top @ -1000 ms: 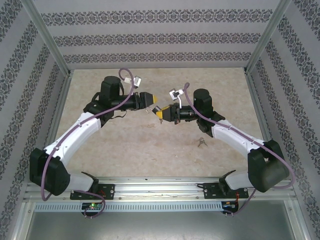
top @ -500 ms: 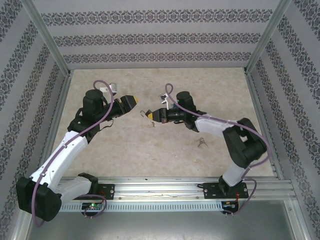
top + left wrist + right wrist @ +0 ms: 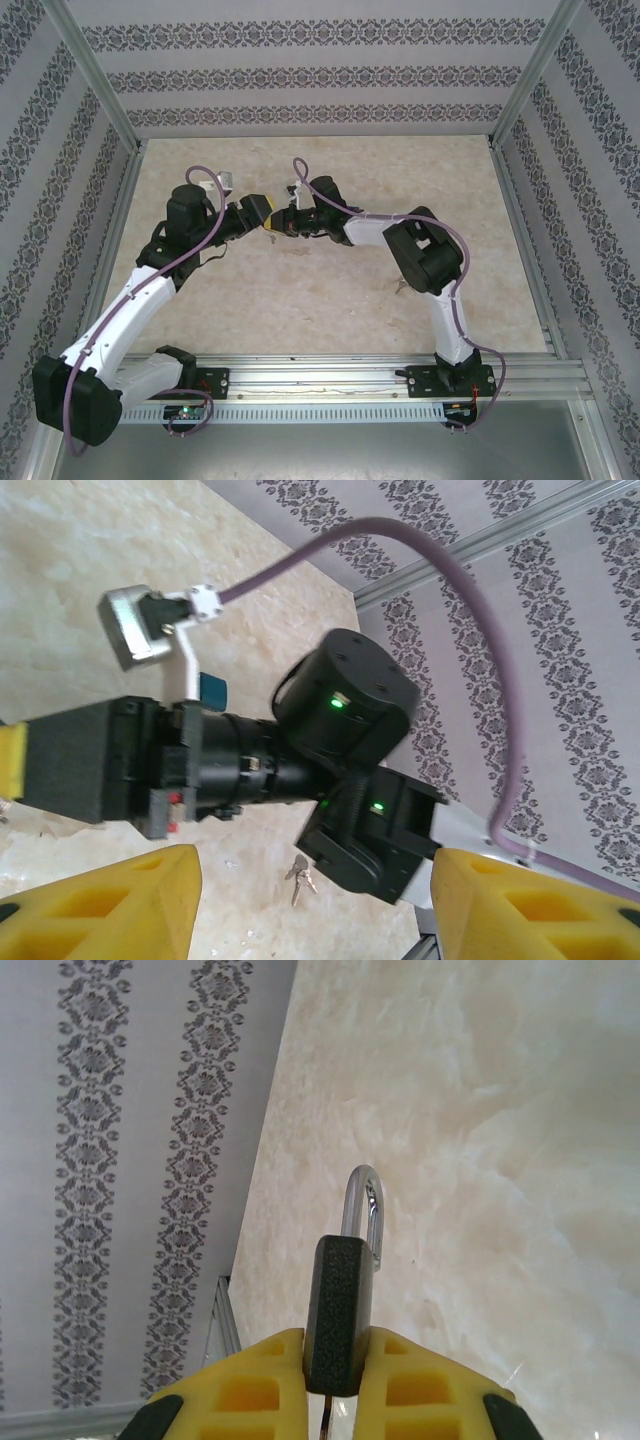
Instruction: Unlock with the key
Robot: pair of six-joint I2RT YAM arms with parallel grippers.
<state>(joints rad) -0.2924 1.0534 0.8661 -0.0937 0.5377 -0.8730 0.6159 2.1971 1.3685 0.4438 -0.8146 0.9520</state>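
Right wrist: padlock lengthwise in right claw, shackle outward.

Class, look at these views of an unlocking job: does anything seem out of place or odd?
Yes. One bunch of keys lies loose on the table, in neither gripper. The right gripper is shut on the padlock, and the left gripper is open and empty. For unlocking, a lock held with keys hanging from it and another bunch lying unused looks odd.
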